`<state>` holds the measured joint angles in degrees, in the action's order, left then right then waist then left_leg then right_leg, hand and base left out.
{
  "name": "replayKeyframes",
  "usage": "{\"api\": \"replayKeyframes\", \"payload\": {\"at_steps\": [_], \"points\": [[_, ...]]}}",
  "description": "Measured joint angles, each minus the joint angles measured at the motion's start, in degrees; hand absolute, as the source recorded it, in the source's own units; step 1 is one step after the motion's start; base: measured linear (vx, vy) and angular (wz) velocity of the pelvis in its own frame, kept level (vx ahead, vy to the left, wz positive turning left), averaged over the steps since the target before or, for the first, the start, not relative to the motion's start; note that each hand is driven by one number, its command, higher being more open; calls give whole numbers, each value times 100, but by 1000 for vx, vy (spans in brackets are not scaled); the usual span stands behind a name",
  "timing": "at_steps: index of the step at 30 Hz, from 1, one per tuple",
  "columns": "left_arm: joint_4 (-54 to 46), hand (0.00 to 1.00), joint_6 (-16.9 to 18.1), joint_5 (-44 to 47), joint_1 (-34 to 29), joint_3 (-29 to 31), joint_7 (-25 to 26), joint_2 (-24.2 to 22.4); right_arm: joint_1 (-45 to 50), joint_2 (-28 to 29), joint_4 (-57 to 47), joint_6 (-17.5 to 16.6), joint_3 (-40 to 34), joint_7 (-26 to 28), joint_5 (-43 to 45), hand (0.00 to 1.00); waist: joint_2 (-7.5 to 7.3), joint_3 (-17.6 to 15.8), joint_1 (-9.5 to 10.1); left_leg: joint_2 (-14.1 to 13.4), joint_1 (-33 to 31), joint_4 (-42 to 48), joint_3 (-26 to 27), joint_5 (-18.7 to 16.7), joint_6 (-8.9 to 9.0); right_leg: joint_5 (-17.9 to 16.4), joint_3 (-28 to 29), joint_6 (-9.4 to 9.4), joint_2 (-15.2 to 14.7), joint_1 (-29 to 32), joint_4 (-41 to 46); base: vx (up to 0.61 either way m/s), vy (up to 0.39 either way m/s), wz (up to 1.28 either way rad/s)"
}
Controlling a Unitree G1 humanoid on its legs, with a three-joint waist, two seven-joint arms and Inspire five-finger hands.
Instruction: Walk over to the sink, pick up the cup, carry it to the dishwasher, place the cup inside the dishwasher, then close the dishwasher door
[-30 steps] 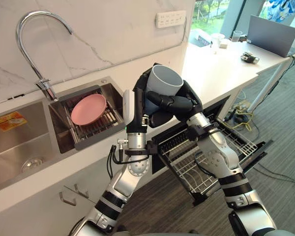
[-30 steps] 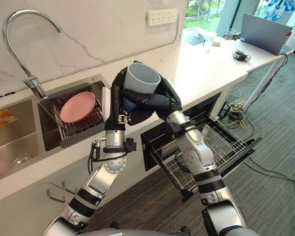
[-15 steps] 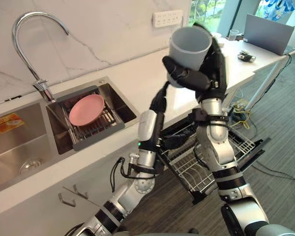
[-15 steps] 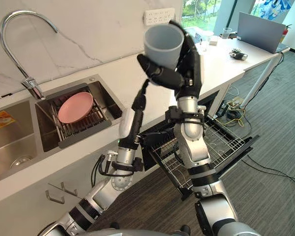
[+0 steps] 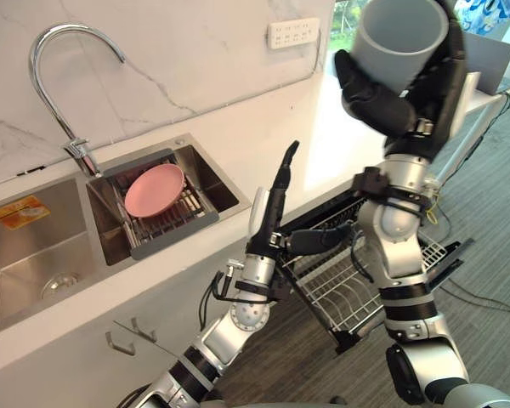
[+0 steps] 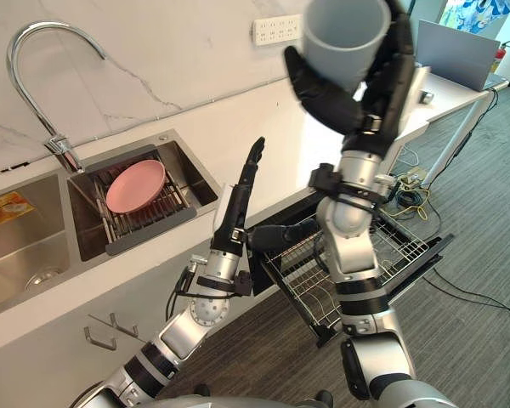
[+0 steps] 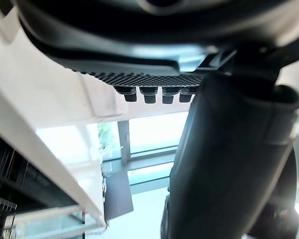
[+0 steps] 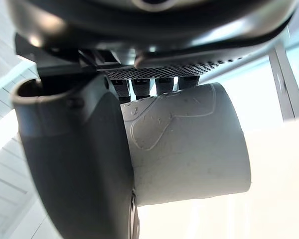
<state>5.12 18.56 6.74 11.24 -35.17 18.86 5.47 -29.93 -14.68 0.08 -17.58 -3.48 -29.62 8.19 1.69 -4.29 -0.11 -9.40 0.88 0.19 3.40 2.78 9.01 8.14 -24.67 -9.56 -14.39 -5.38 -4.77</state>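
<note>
The matte grey cylindrical cup (image 5: pixel 399 38) is raised high, its open mouth tipped toward the head camera. The dark right hand (image 5: pixel 382 100) clamps it, thumb across the near wall and fingers curled round the far side. The right wrist view adds a faint raised outline moulded into the cup's side (from the head views that wall reads as plain and smooth). The left hand (image 5: pixel 278 189) stands upright by the edge of the white stone counter (image 5: pixel 238 144), fingers straight, thumb spread, holding nothing. Below, the wire dishwasher rack (image 5: pixel 340 293) is drawn out over the lowered dark dishwasher door (image 5: pixel 449 253). A round pink plate (image 5: pixel 153 189) lies on a barred drainer in the steel sink (image 5: pixel 34 255), beneath the arched chrome tap (image 5: pixel 55 51).
</note>
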Motion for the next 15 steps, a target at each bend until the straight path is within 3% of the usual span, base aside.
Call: {"api": "replayKeyframes", "payload": {"at_steps": [3,6,10,15], "points": [[-324,100,-117,1461,-480,-72,-964,-2,416,-216,-3,145,-595,-175,-68,0,6,-4,-62,10,-26,-15,-20,0,1,-21,-31,-13,-9,15,0,3,-1,3],[-531,100,-330,2219,-903,-101,-1576,-2,925,-396,93,181,-1198,-238,-70,0,38,-10,-99,12,-32,-17,-29,-2,3,-32,-41,-23,-10,16,1,3,-1,1],[-567,100,-573,2380,-1423,27,-2098,4,1400,-518,430,162,-1830,-221,-52,0,66,-8,-159,12,-75,-11,-76,-4,5,-49,-83,-24,-8,22,1,-12,-1,5],[-380,100,-870,1460,-2039,329,-2182,10,2019,-517,720,168,-1972,109,-62,0,75,-19,-223,7,-118,-1,-119,-5,4,-66,-101,-17,-4,41,5,-10,0,2]]}}
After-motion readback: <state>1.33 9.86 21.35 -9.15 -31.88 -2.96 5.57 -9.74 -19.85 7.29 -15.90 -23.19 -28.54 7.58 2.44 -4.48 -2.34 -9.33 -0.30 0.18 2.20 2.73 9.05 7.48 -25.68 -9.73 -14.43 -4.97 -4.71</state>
